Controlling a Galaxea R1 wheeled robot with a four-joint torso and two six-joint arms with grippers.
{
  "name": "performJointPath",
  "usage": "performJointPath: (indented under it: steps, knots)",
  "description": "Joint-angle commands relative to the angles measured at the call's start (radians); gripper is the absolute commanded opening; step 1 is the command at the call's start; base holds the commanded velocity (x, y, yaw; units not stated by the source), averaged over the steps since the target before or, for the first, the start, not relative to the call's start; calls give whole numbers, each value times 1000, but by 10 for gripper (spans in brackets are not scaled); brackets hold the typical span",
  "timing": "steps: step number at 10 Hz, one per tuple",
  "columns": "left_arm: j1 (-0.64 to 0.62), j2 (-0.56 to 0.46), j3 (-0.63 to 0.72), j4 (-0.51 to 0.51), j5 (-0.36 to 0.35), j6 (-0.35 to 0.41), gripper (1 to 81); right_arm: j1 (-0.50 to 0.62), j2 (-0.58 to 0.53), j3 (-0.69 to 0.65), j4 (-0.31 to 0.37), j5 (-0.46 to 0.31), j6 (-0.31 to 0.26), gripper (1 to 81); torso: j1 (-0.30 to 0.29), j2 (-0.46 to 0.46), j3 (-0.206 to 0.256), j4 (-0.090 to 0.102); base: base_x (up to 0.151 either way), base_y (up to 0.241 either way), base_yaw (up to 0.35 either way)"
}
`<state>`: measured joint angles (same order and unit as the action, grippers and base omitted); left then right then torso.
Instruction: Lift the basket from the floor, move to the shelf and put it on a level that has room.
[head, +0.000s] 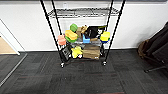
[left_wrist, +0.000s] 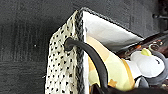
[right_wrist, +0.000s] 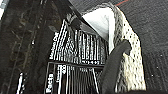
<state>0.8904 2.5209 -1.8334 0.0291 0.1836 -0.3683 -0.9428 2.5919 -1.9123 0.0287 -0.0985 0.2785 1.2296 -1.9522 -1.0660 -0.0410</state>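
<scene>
The basket (left_wrist: 62, 62), cream-white with dotted mesh sides, hangs above the dark carpet floor (left_wrist: 22, 37). Its black handle (left_wrist: 92, 55) rises taut into my left gripper (left_wrist: 100, 90). Soft toys (left_wrist: 147, 65) lie inside it. On its other side, the basket (right_wrist: 131, 62) has a dark strap (right_wrist: 113, 65) that runs up into my right gripper (right_wrist: 110, 88). A black box with white print (right_wrist: 75, 52) also sits inside. The shelf (head: 82, 35) stands straight ahead against the white wall. Its top level (head: 82, 12) is bare wire grid.
The middle tier holds colourful toys (head: 71, 35), and below it sit a brown cardboard box (head: 91, 51) and a yellow toy (head: 77, 52). Dark furniture (head: 156, 47) stands at the right. A doorway with tan wooden floor (head: 6, 46) lies at the left. Carpet (head: 82, 77) stretches up to the rack.
</scene>
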Motion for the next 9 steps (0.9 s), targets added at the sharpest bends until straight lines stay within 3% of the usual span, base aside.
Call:
performJointPath:
  steps: [1,2,3,5,9]
  knots:
    - [-87,-16,49,-35,28,-6,10,113,-17,59,22,-24,7,10,-63,97,95,0,0,0,0]
    - [-87,-20,48,-37,14,-14,10,136,-17,56,20,-29,7,10,-83,129,125,0,0,0,0]
    - [-87,-28,45,-41,-23,-18,10,156,-16,55,11,-41,7,10,-106,163,85,0,0,0,0]
    - [-87,-48,49,-101,-84,-24,10,201,-11,55,0,-96,-1,10,-142,216,101,0,0,0,0]
    - [-87,-54,49,-121,-96,-24,10,204,-8,50,5,-124,-4,10,-222,343,134,0,0,0,0]
